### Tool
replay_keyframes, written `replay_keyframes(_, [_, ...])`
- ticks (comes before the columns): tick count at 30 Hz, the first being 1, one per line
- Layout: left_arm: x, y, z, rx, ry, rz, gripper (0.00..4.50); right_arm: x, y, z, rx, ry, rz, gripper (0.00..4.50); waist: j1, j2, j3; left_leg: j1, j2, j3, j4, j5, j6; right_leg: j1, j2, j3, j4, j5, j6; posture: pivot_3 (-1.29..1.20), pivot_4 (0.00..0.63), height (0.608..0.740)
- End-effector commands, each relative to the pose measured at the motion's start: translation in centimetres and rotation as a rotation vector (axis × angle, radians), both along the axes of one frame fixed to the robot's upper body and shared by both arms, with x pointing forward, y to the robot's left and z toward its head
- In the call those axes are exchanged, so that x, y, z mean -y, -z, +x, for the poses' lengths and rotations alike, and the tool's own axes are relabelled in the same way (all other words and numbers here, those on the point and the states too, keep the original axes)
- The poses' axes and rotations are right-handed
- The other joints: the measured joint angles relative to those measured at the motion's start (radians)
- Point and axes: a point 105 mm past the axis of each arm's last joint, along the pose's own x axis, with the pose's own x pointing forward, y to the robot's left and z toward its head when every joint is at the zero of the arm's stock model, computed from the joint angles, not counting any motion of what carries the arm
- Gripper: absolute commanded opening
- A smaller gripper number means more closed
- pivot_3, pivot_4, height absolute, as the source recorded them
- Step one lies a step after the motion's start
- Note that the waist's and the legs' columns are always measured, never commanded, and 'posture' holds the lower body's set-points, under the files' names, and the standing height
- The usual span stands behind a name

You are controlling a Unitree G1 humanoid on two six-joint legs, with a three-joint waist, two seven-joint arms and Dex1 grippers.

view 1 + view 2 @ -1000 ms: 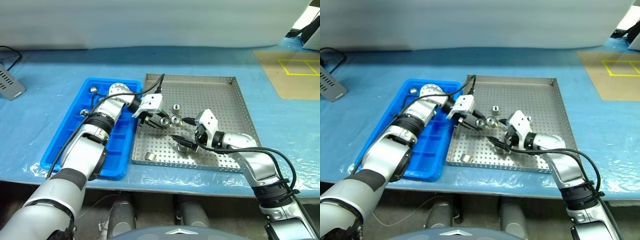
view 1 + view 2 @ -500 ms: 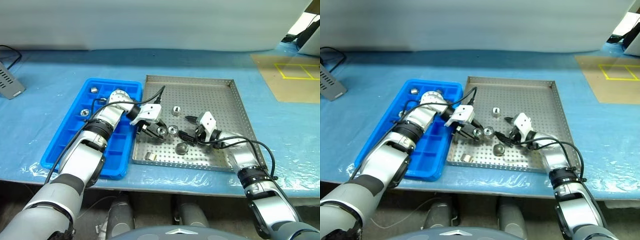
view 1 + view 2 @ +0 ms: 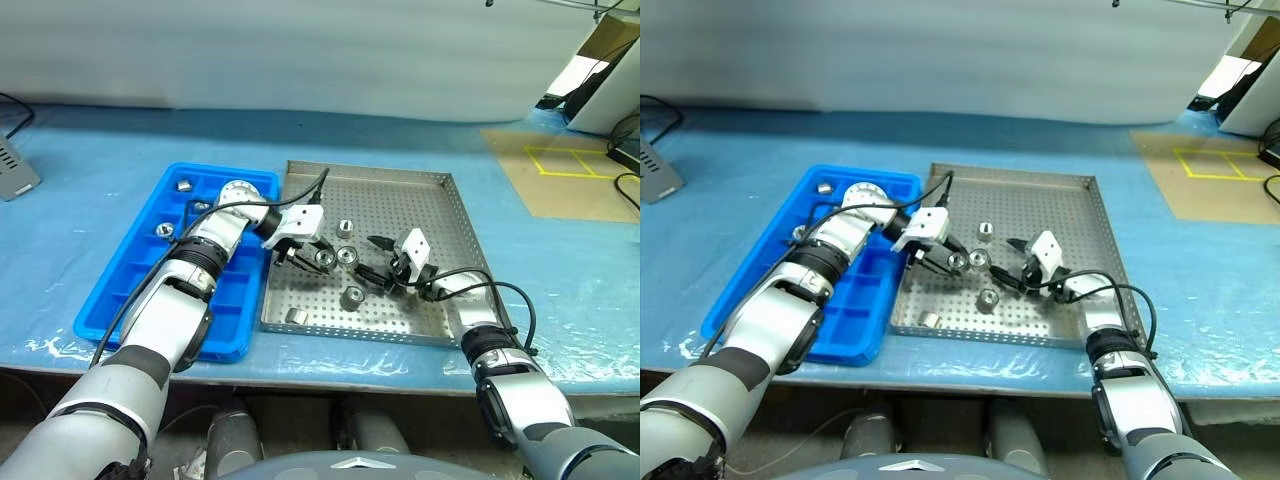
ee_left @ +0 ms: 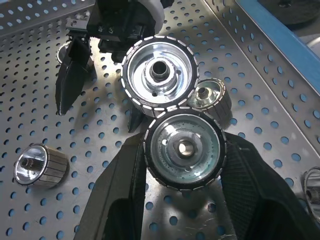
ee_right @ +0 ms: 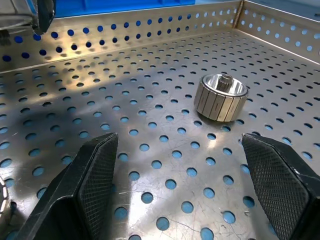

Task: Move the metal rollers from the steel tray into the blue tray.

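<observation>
1. Steel tray (image 3: 440,300) sits on the blue-covered table (image 3: 90,140), its left rim just beside the right wall of the blue tray (image 3: 120,290). Both trays lie close to the table's near edge.
2. Left gripper (image 3: 318,259) reaches over the steel tray's left rim and is clenched on one metal roller (image 4: 184,148); in the left wrist view both black fingers (image 4: 125,185) press the roller's ribbed sides.
3. A second roller (image 3: 346,256) lies touching the held one on its far side. A third, smaller in the left wrist view (image 4: 210,97), sits just beside that pair.
4. Right gripper (image 3: 378,265) is low over the tray's middle, jaws spread wide and grasping nothing. In the right wrist view its two fingers (image 5: 95,175) flank bare perforated floor.
5. Loose rollers on the steel tray: one near the middle toward the back (image 3: 345,227), one between the two grippers toward the front (image 3: 351,296), one by the front-left corner (image 3: 296,316).
6. Open room: the steel tray's back half and right side are bare floor up to the raised rims.
7. Blue tray holds rollers in its far compartments (image 3: 183,184) and (image 3: 164,230); the near compartments are partly covered by the left arm.
8. Tan sheet with yellow tape square (image 3: 560,160) lies on the table, well apart to the right.
</observation>
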Motion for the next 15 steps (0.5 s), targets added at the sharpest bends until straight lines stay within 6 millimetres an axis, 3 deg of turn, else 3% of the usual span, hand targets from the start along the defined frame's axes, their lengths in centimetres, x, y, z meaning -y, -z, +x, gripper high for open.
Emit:
replay_keyframes(1, [0.6,-1.5,0.2,0.024,0.011,-0.046,1.74,-0.3,0.5,-1.1,-0.036,-0.018,0.068,4.11,0.001,-0.001,-0.001,0.0,0.0,0.001,-0.001,0.0,0.0,-0.001,0.0,0.0,0.0,0.0,0.0,-0.38,0.15,0.74])
replay_keyframes(6, [0.5,-1.3,0.3,0.021,0.001,-0.042,1.74,-0.3,-1.0,-1.1,-0.044,-0.021,0.186,4.11,0.002,0.012,0.005,-0.002,0.0,0.004,-0.007,0.0,0.0,-0.007,0.0,0.002,-0.002,-0.001,-0.001,-0.38,0.15,0.74])
replay_keyframes(12, [0.6,-1.2,0.1,0.011,0.0,-0.053,1.74,-0.3,-1.3,-1.2,-0.029,-0.03,0.183,4.11,0.007,0.029,0.012,-0.023,0.002,0.007,-0.009,0.003,0.002,-0.025,0.001,-0.005,0.002,-0.003,-0.005,-0.37,0.15,0.74])
replay_keyframes(15, [0.6,-1.2,0.1,0.007,-0.001,-0.057,1.74,-0.2,-1.3,-1.3,-0.016,-0.032,0.175,4.11,0.006,0.03,0.013,-0.024,0.002,0.007,-0.008,0.001,0.005,-0.025,0.001,-0.007,0.002,-0.005,-0.007,-0.37,0.15,0.74])
